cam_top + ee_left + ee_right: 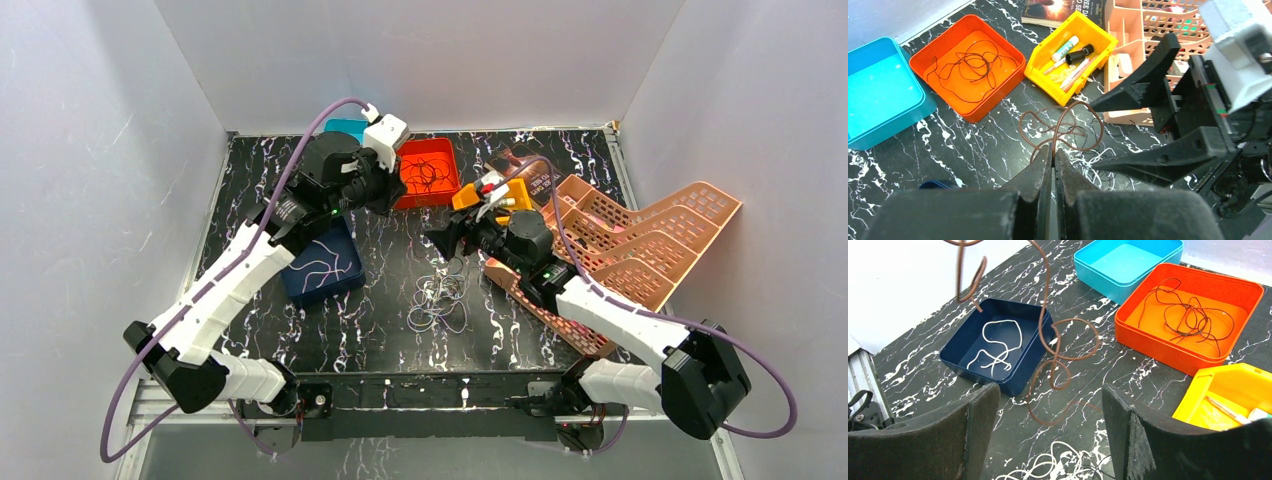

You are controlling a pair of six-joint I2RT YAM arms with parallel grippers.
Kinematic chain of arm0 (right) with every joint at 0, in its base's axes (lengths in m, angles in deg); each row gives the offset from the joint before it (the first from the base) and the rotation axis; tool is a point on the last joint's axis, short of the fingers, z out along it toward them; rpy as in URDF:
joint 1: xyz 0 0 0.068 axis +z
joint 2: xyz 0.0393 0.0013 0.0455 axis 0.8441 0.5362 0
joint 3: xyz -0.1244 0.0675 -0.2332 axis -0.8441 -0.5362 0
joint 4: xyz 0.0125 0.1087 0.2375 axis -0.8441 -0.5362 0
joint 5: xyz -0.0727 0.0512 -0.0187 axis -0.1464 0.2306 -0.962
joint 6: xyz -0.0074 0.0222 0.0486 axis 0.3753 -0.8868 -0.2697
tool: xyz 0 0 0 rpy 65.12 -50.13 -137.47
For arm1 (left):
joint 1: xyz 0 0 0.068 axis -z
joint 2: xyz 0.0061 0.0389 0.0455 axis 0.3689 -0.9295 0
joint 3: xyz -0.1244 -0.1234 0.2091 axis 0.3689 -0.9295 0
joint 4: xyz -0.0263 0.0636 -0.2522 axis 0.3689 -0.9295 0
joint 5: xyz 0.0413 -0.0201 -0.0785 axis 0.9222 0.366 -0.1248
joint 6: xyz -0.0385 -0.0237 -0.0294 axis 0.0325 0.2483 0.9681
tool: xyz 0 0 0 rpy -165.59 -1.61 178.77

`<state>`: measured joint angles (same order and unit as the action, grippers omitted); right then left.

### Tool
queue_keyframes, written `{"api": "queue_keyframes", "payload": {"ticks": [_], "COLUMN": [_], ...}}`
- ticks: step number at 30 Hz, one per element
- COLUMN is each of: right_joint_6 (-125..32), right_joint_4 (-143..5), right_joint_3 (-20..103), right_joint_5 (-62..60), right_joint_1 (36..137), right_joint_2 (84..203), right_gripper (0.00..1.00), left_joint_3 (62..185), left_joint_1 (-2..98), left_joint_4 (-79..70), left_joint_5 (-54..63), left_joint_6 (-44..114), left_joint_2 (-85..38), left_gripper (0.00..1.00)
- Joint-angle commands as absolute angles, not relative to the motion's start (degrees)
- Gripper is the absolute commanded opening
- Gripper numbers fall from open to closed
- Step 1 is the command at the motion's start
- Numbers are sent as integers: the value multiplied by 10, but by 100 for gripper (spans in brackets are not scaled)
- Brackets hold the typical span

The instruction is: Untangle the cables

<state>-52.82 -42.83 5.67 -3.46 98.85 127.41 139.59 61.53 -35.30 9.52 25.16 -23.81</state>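
A tangle of white and black cables [440, 300] lies mid-table; it also shows at the bottom of the right wrist view [1048, 467] and in the left wrist view [1103, 167]. My left gripper [1053, 150] is shut on a brown cable [1063, 122] and holds it above the table, in front of the orange tray [428, 172]. The brown cable hangs in loops in the right wrist view [1048, 340]. My right gripper [1048, 412] is open and empty high above the table, facing the hanging cable. In the top view the left gripper [386, 200] and right gripper [438, 240] are close together.
The orange tray [1143, 335] holds dark brown cables. A navy tray [960, 357] holds a white cable. A teal tray [1128, 260] stands at the back. A yellow bin [1048, 52] holds pens. A pink basket rack [650, 240] fills the right side.
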Motion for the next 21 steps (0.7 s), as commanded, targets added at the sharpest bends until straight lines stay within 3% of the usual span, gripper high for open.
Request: {"api": "queue_keyframes", "payload": {"ticks": [1, 9, 19, 21], "right_joint_6": [-521, -518, -525, -522], "right_joint_4": [-357, -342, -371, -381], "right_joint_3": [95, 144, 153, 148], "right_joint_5": [-50, -28, -33, -39], "right_joint_1": [990, 990, 990, 990], "right_joint_2": [1288, 1351, 1337, 1324], "right_gripper": [81, 71, 13, 6], "left_joint_3": [1419, 1416, 1388, 1385], "left_joint_1": [616, 616, 616, 616], "left_joint_4": [-360, -359, -350, -350], "left_joint_5": [58, 31, 40, 42], "left_joint_6": [258, 269, 276, 276], "left_joint_2": [-202, -186, -157, -153], "left_gripper": [0, 0, 0, 0]}}
